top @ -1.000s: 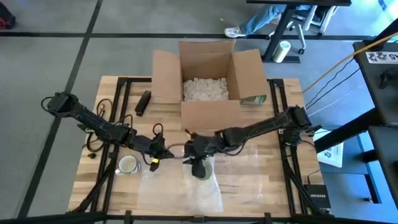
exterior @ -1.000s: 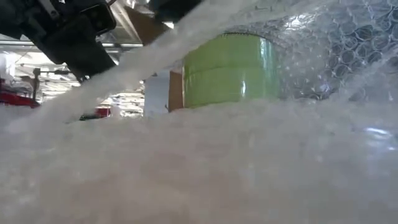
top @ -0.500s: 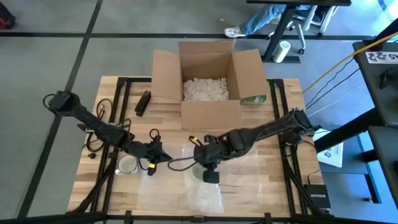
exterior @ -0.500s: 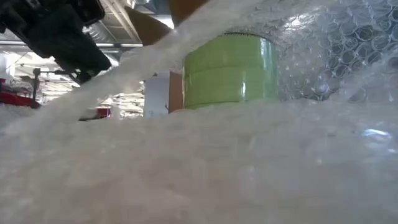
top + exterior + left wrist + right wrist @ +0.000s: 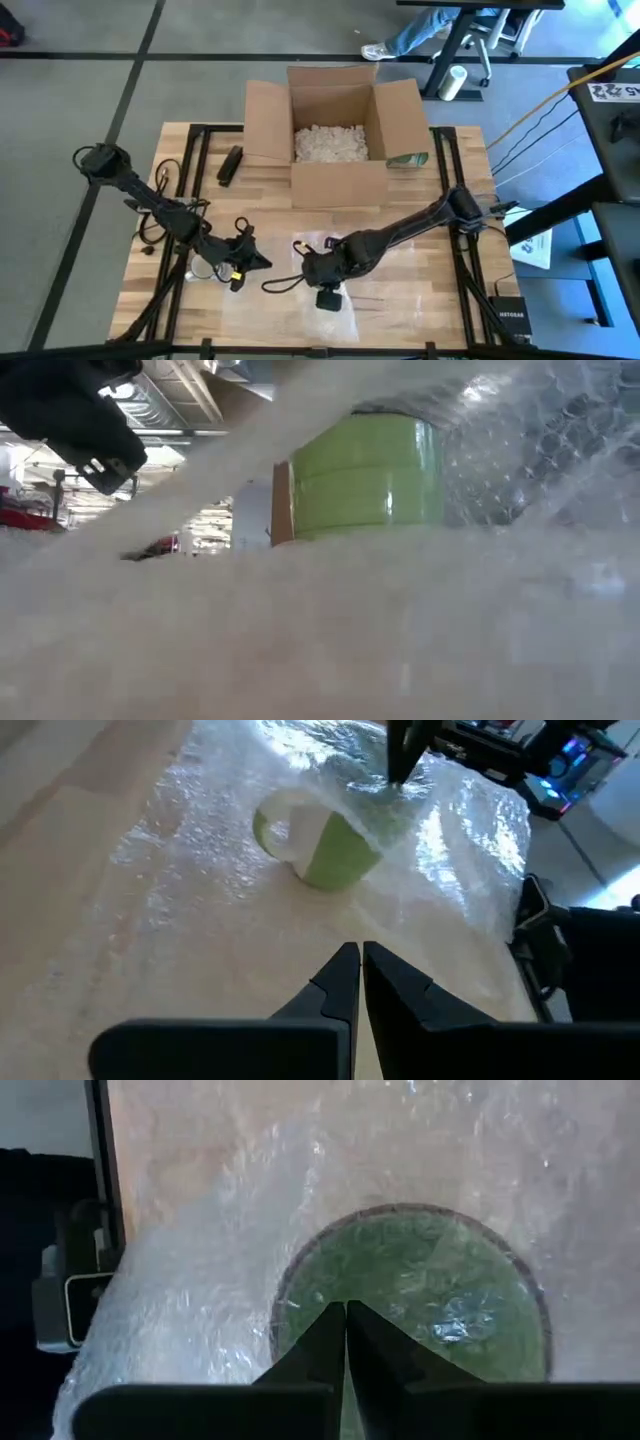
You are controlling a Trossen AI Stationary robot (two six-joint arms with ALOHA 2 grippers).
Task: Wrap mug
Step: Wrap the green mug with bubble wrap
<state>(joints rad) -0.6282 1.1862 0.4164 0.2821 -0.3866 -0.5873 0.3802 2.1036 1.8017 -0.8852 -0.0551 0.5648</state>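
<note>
On your left, the left gripper (image 5: pixel 243 262) hangs over the near-left part of the wooden table (image 5: pixel 440 290), at the left edge of the bubble wrap (image 5: pixel 330 310). In its wrist view its two dark fingers (image 5: pixel 340 982) stand pressed almost together with only a thin slit between them, and they hold nothing; the bare wood and wrap lie below them.

Look ahead of those fingers and you see the green mug (image 5: pixel 322 845) standing on the wrap, with a fold of wrap draped over it.

Moving right, the right gripper (image 5: pixel 322 290) sits over the middle of the wrap at the table's near edge. Its fingers (image 5: pixel 330 1342) are closed tip to tip, pinching the film directly above the mug, whose round green end shows through the bubbles.

In the low view, wrap fills the foreground and the mug (image 5: pixel 368 478) shows behind it.

Behind, the open cardboard box (image 5: pixel 335 130) stands at the table's far middle.
</note>
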